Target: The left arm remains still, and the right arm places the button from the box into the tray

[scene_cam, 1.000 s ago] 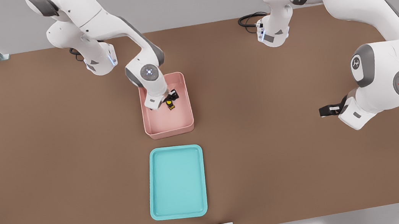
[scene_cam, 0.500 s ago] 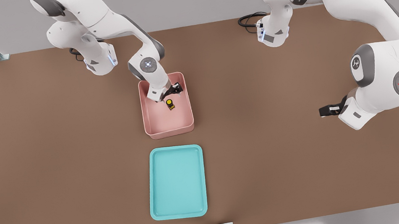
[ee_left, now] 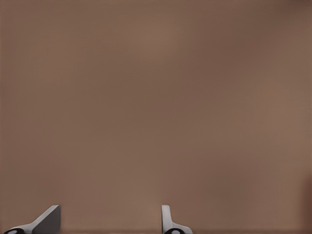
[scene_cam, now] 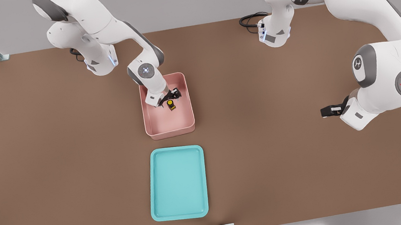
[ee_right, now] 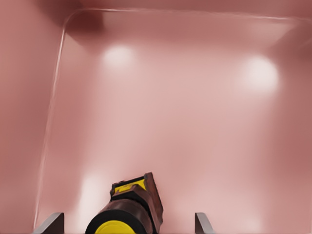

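Note:
The button [scene_cam: 171,104], a yellow cap on a short black body, lies on the floor of the pink box [scene_cam: 170,133] toward its far half. My gripper [scene_cam: 171,96] hangs inside the box just above the button, on its far side. In the right wrist view the button [ee_right: 127,208] sits between the two fingers [ee_right: 50,222], which stand wide apart and clear of it, so the gripper [ee_right: 126,225] is open. The turquoise tray [scene_cam: 157,195] lies flat on the table nearer the camera than the box, with nothing in it.
The box's deep walls [ee_right: 53,97] surround the gripper on all sides. The other arm [scene_cam: 382,77] hangs over the brown table [scene_cam: 56,166] at the front view's right. A black cable [scene_cam: 248,19] lies at the table's far edge.
The gripper drew up and back from the button half a second ago and has since come down over it again. The button has stayed in place on the box floor.

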### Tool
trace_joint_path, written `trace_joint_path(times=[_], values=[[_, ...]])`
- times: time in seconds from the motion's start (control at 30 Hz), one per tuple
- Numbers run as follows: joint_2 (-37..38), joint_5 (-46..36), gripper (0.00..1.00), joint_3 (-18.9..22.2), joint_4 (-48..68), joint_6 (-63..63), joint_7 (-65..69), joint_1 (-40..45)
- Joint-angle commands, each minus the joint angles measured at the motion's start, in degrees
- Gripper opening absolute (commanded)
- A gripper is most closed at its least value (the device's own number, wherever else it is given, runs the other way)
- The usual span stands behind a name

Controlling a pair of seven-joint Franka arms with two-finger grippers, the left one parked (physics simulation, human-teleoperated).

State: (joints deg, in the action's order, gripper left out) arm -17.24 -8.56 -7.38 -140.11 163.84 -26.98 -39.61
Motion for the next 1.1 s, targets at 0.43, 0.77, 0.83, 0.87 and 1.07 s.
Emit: trace_joint_path(times=[0.43, 0.77, 0.83, 0.87, 1.07], values=[[0.10, -0.05, 0.45, 0.26, 0.62, 0.60, 1.76, 0.58], [3.61, -0.40, 0.42, 1.05, 12.05, -24.44, 2.99, 1.37], [4.05, -0.40, 0.42, 3.42, 15.74, -30.34, 5.89, 1.46], [4.31, -0.40, 0.42, 4.65, 15.92, -30.43, 7.82, 1.46], [1.86, -0.49, 0.41, 10.63, 29.18, -37.63, 14.24, 1.55]])
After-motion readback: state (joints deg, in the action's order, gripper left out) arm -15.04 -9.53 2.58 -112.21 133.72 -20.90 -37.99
